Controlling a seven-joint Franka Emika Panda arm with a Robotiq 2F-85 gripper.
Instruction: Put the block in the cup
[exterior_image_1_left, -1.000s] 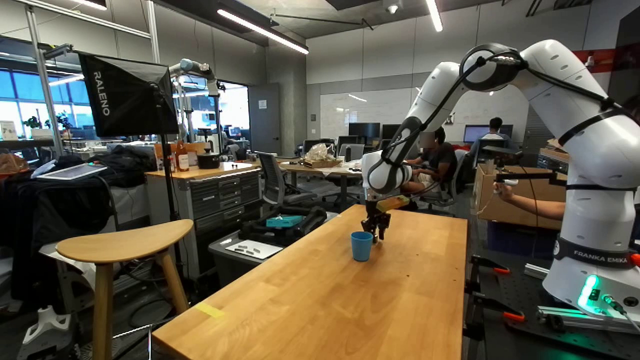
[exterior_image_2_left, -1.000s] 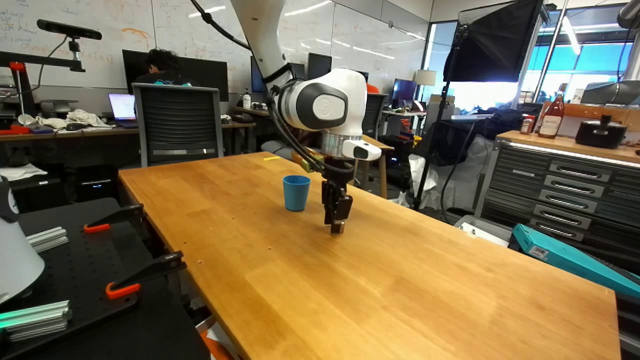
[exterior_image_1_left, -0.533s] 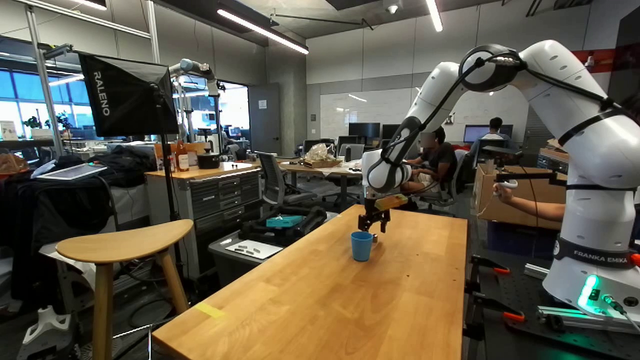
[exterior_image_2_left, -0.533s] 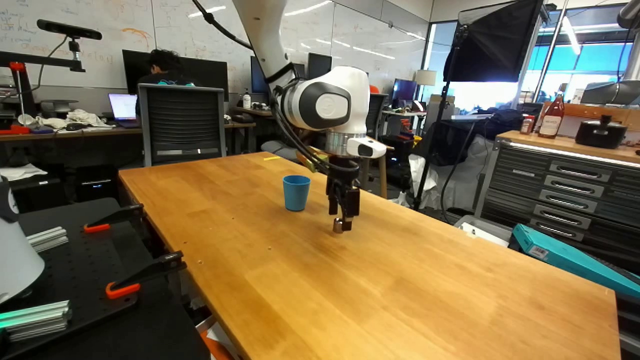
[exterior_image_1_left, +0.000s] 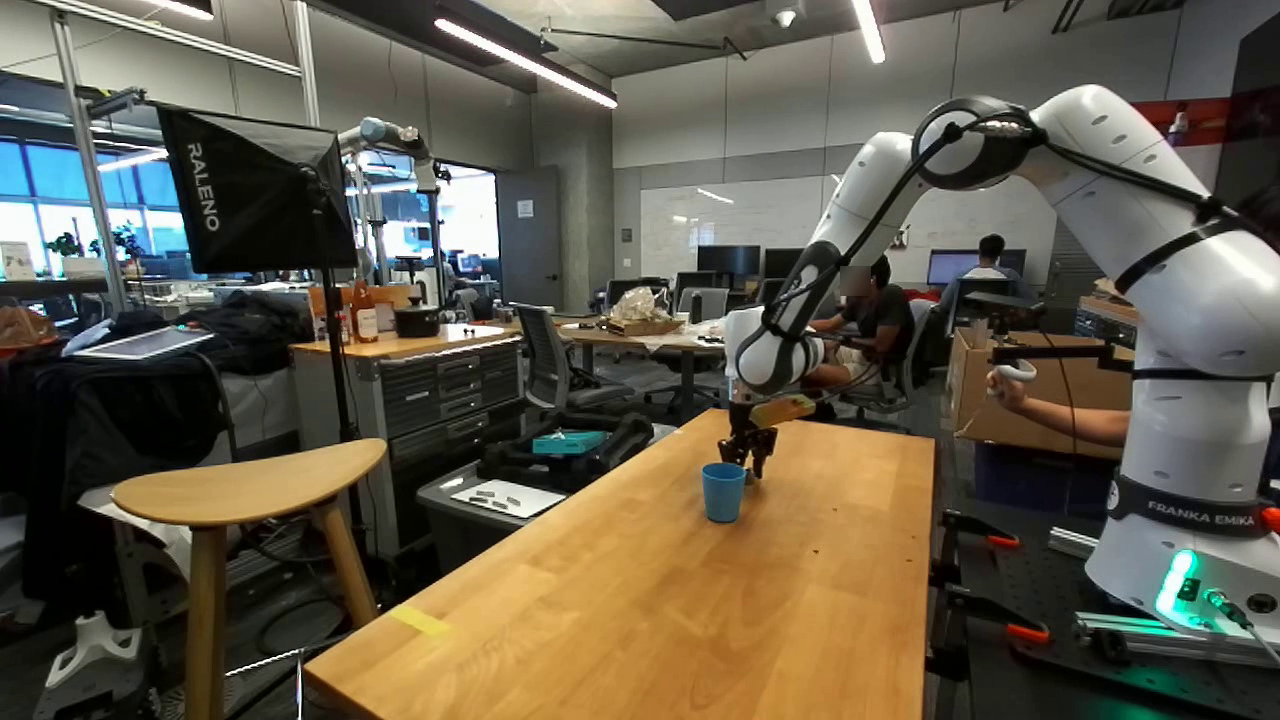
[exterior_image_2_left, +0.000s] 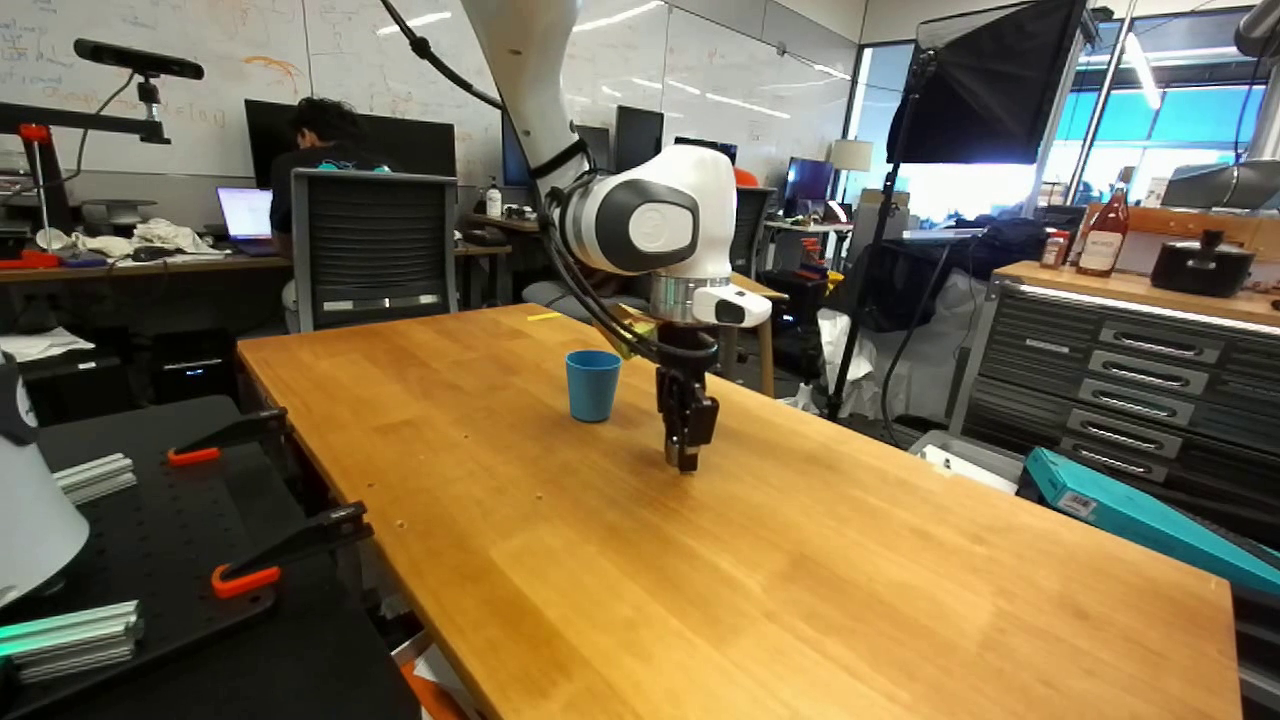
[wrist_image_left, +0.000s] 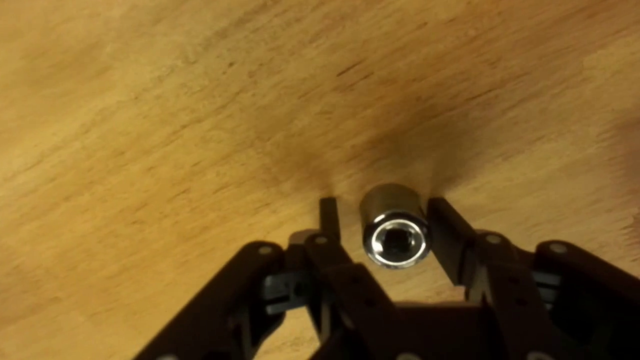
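Block is a short shiny metal cylinder (wrist_image_left: 394, 222) with a dark hole in its top face, standing upright on the long light-brown wooden table (exterior_image_2_left: 800, 570). Black two-finger gripper (wrist_image_left: 384, 215) points down over it, fingers (wrist_image_left: 450, 235) straddling it, spread wider than the block, holding nothing. Wrist view: plain gap between block and the finger at picture left; the finger at picture right is tight beside it, can't tell if touching. Fingertips look close to the tabletop, contact can't be judged. In both exterior views the block is mostly hidden, just a sliver of metal at the fingertips. In an exterior view the small plain blue handleless cup (exterior_image_2_left: 593, 388) stands upright to picture left of the gripper, on the same table, mouth up, apart from block and gripper; can't see down to its bottom. White-and-dark-grey jointed arm (exterior_image_1_left: 1100, 130) arches in from its base, green light strip (exterior_image_1_left: 1175, 582) lit down there. Black-and-orange clamps (exterior_image_2_left: 245, 582) sit by the table edge on the base side. Yellow tape strip (exterior_image_1_left: 420, 620) on the tabletop near a corner. Light wooden stool (exterior_image_1_left: 250, 485) beside the table, black softbox (exterior_image_1_left: 260, 190) lettered RALENO beyond it. Grey drawer cabinet (exterior_image_2_left: 1140, 380) with a wooden top well off the table, amber bottle (exterior_image_2_left: 1103, 240) and black lidded pot (exterior_image_2_left: 1200, 268) standing on it.
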